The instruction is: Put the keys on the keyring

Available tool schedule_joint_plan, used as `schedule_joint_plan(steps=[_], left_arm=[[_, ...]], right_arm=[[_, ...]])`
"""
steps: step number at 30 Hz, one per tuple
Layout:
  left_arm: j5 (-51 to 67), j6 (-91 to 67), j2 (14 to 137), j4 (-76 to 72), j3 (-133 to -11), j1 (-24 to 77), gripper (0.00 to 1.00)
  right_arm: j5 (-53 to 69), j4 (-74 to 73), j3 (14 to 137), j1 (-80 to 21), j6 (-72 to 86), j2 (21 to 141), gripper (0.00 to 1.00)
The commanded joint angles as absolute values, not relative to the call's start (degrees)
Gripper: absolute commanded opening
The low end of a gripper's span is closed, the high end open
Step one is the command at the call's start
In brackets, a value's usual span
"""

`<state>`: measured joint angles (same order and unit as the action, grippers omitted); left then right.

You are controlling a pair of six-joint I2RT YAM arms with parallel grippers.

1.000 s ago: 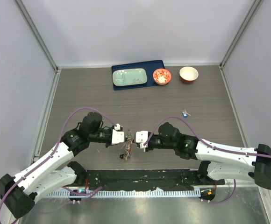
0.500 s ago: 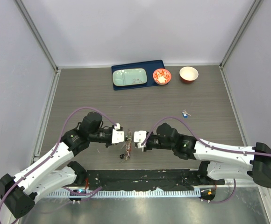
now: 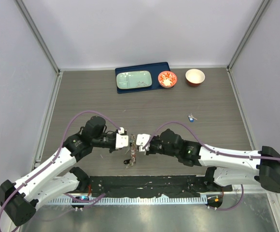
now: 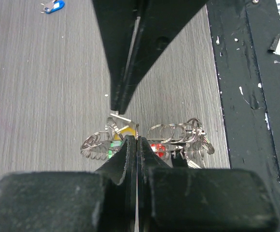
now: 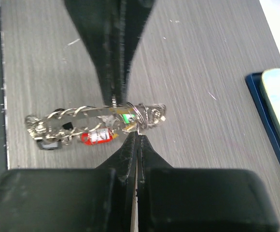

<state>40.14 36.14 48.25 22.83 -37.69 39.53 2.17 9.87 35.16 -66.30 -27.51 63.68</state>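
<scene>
Left gripper (image 3: pixel 130 142): jaws clenched with no gap, grasping the keyring (image 5: pixel 82 113), a silver wire loop strung with small split rings, held well above the grey wood-grain table (image 3: pixel 82 96) at its near centre.

Right gripper (image 3: pixel 138 140): jaws also pressed together, tips touching a split ring on the loop. Whether metal sits between its pads is hidden.

The keys (image 5: pixel 97 137) with red, green and yellow heads hang bunched on the loop; their number cannot be made out.

Since the earlier frames, the right gripper has moved left, closing on the left gripper.

Farther right, a loose blue-headed key (image 3: pixel 191 117) lies apart. At the far edge: a navy tray (image 3: pixel 159 67) with a pale green plate (image 3: pixel 133 80), then two red bowls (image 3: pixel 167 79).
</scene>
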Motion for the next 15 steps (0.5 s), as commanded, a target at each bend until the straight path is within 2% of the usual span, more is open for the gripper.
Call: schedule_joint_plan(steps=[1, 4, 15], left_arm=[[42.63, 35.42, 47.02, 19.25, -37.62, 39.73, 0.00], [42.71, 35.07, 46.93, 18.81, -37.44, 39.64, 0.00], [37.71, 32.08, 46.67, 16.96, -37.09, 39.55, 0.00]], right_arm=[[-7.10, 13.71, 38.14, -66.45, -25.40, 65.12, 0.01], [-8.88, 13.19, 38.76, -66.45, -24.79, 65.48, 0.01], [4.91, 12.75, 36.21, -66.45, -26.98, 60.12, 0.01]])
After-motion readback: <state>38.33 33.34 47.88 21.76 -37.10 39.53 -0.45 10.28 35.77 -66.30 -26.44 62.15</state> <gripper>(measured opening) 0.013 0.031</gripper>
